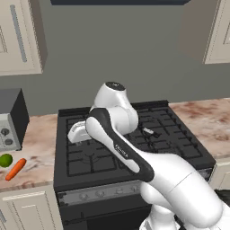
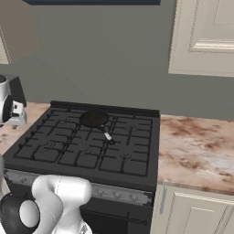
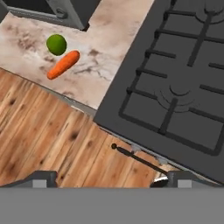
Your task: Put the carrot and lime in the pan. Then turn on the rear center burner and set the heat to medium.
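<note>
Item, left base view: we record the carrot and the lime lying close together, perhaps just touching, on the marbled counter left of the stove, below a grey appliance; our arm crosses the cooktop and hides most of the pan, of which we make out the silver-tipped handle alone. Risk noted: both items sit near the counter's front edge, and the lime, being round, could roll off if nudged during a reach for the carrot. Item, right base view: the pan rests on the grate toward the rear middle of the stove, handle pointing forward and right; the control knobs run along the front panel. Risk noted: the burners look alike and we cannot tell from here which knob serves the rear center burner, so a wrong burner or an overshoot past medium is possible. Item, hand view: carrot and lime appear well apart from the gripper, whose fingers stand spread wide and hold nothing, above wooden floor by the stove's front corner. Risk noted: a descent between the two items could pinch both or knock one away.
</note>
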